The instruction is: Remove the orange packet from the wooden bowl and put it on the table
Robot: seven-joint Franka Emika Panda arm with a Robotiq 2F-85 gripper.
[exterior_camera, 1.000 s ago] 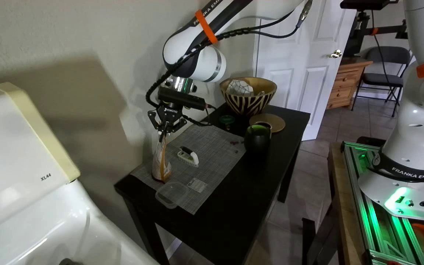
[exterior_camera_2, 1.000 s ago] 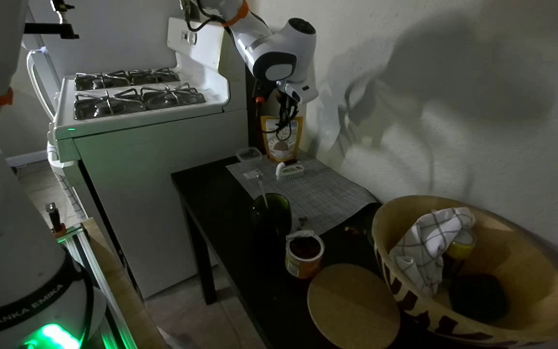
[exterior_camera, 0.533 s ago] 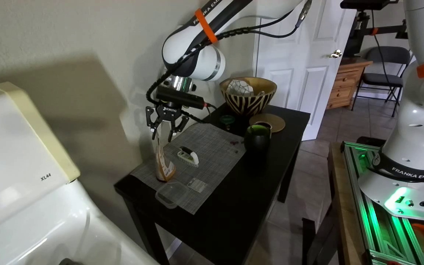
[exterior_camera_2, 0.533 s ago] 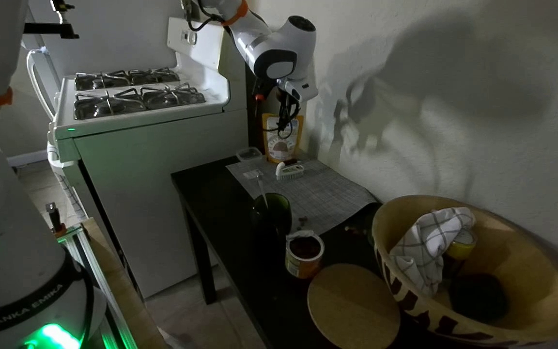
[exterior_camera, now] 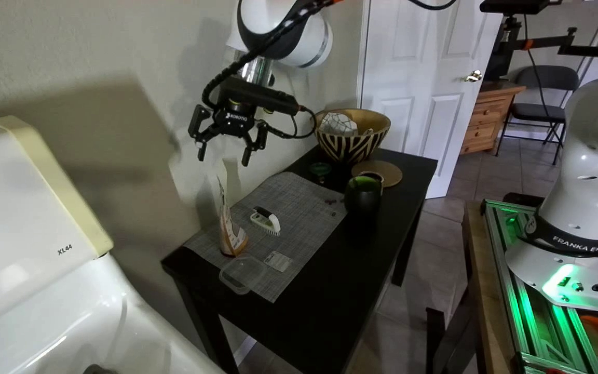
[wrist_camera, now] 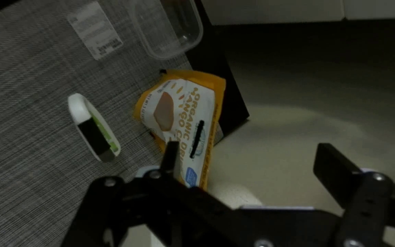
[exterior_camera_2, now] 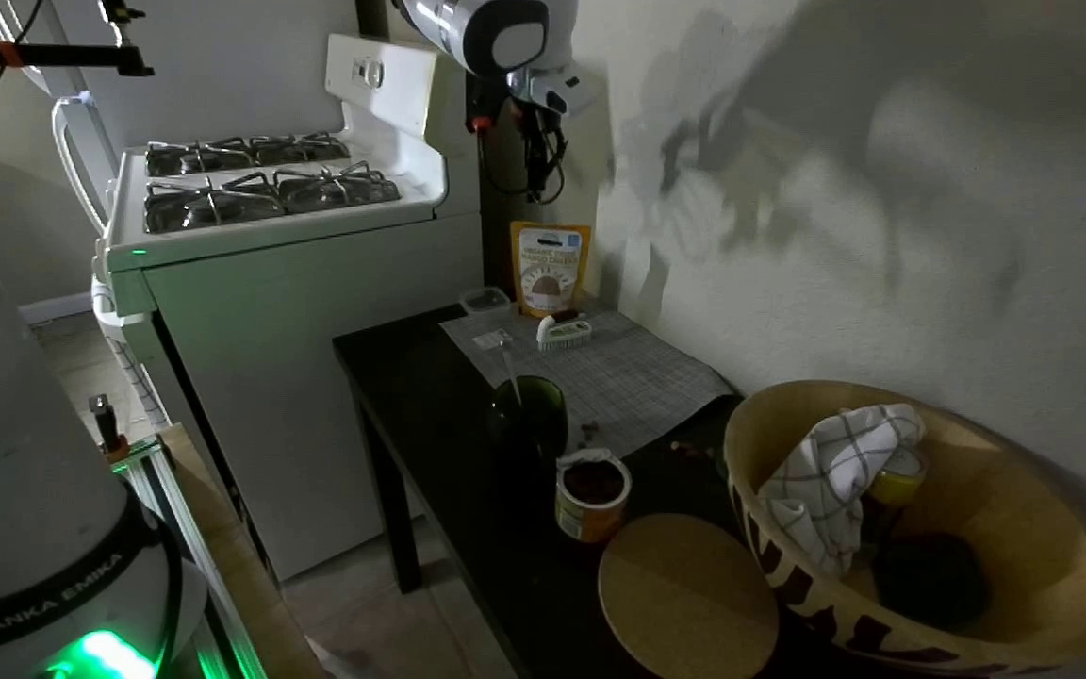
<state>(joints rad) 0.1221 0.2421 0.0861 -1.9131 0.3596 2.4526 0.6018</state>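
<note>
Standing orange packet (exterior_camera_2: 551,269): upright on the grey mat (exterior_camera_2: 623,382), at the end of the table (exterior_camera: 320,311) away from the wooden bowl (exterior_camera_2: 1041,556); its printing says organic mango.
Packet's heft: light, I judge, the filling apt to shift inside a soft, bendy skin; hardly fragile, though its film may prove slick if I squeeze too little.
Packet's top edge: thin and flat, so I would take hold there, jaws across front and back just under the dark slot (wrist_camera: 196,138); the fuller base would likely bulge and roll, and a sideways push up high could topple it.
My gripper (exterior_camera: 223,158): spread wide, nothing between the jaws, higher than the packet and apart from it; in the wrist view the packet sits toward one jaw rather than midway.
Brush (exterior_camera: 266,222) and clear tub (exterior_camera: 242,274): near the packet's foot, the tub just beside it, so any grasp is best made from above.
Bowl: well apart, a checked cloth (exterior_camera_2: 835,481) in it, the packet not.
Table job: done, I judge, since the packet stands by itself; what remains is to leave without nudging its top.
</note>
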